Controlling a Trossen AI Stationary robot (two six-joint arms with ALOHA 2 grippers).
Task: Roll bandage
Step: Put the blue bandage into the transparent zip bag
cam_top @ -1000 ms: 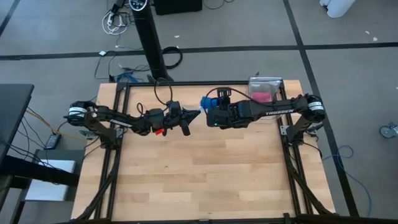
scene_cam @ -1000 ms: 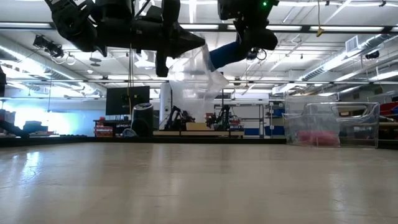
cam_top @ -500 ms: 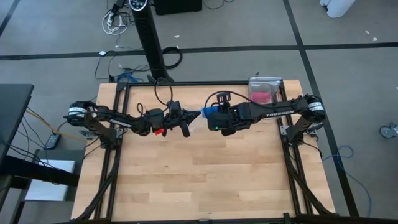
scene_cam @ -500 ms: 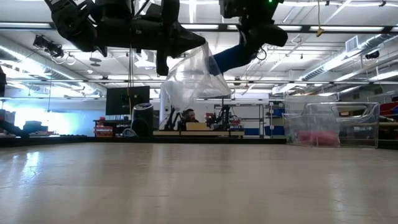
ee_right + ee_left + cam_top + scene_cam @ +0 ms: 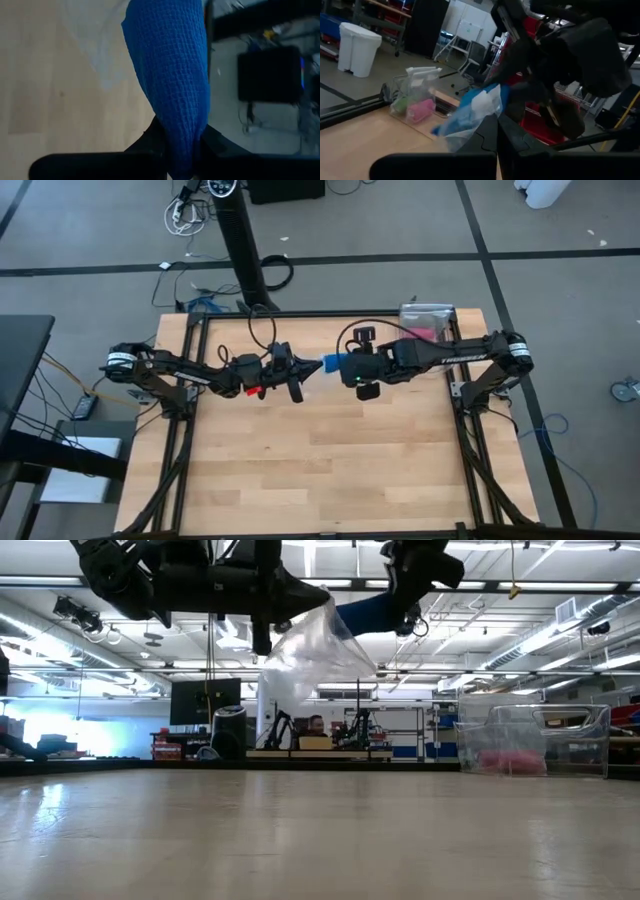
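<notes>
Both grippers are raised well above the table. My left gripper point(image 5: 303, 369) is shut on a clear plastic bag point(image 5: 315, 648), which stretches between the two grippers. The bright blue bandage point(image 5: 170, 65) reaches from the bag's mouth to my right gripper point(image 5: 182, 150), which is shut on it. In the low view the bandage point(image 5: 362, 616) slants up from the bag to the right gripper point(image 5: 405, 595). The bandage's other end lies inside the bag point(image 5: 470, 112), with the left gripper point(image 5: 495, 137) just beside it. My left gripper pinches an edge of the clear bag point(image 5: 481, 126) between its two shut fingers, coming in about level from the table's left. The bag is lifted clear of the table and is spread out toward the right gripper. My right gripper pinches the bandage's narrow end point(image 5: 182, 137) between its two fingers point(image 5: 150, 142), slanting down from the table's right. The bandage widens away from the fingers, runs into the bag, and is clear of the table.
A clear box point(image 5: 427, 323) with a pink roll inside stands at the table's far right corner, also seen as the clear box point(image 5: 530, 745) in the low view. The wooden tabletop point(image 5: 330, 450) lies bare below the arms.
My right gripper has moved a little, turning its wrist, still shut on the bandage. More blue bandage shows outside the bag. The bag, which hung down below the left gripper, has swung up and spread toward the right gripper.
</notes>
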